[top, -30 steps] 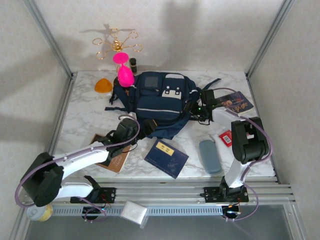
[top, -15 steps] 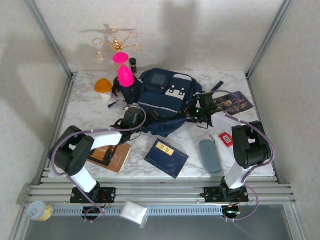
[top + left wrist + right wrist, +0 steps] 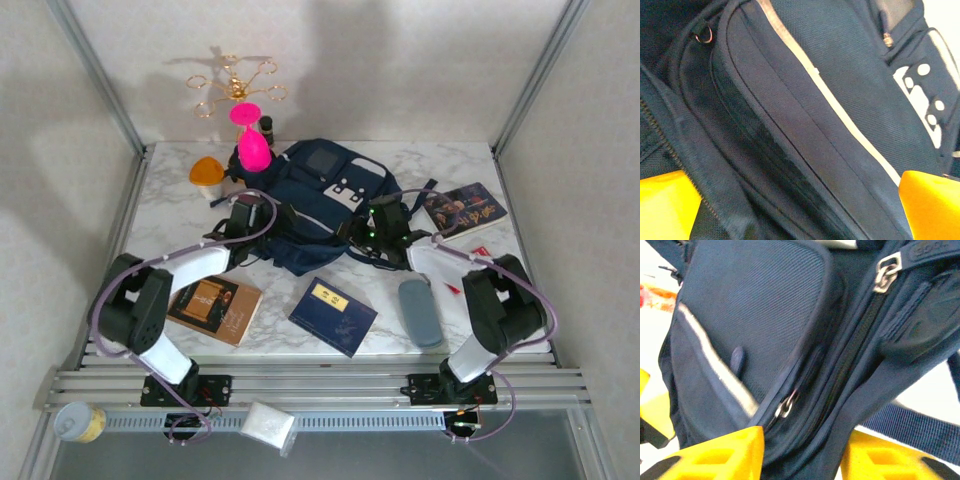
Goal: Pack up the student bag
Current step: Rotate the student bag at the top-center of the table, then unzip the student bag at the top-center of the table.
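The student bag (image 3: 318, 200), navy with a pale stripe and white patches, lies tilted at the middle of the marble table. My left gripper (image 3: 258, 222) is against its left side. In the left wrist view its yellow fingers (image 3: 665, 205) stand wide apart and open, with the bag's front pocket (image 3: 805, 125) and stripe between and beyond them. My right gripper (image 3: 364, 232) is at the bag's right lower edge. In the right wrist view that gripper (image 3: 802, 455) is shut on a bunched fold of the bag's zippered side, close to a metal zipper pull (image 3: 786, 405).
In front of the bag lie a navy book with a yellow label (image 3: 333, 315), a brown book (image 3: 213, 308) and a grey case (image 3: 420, 312). Another book (image 3: 463, 208) lies at the right. A pink object (image 3: 250, 140), orange piece (image 3: 205, 172) and gold stand (image 3: 235, 85) sit behind.
The left arm shifted a little at the bag's left side. The right gripper moved left along the bag. The bag turned and its lower end shifted left.
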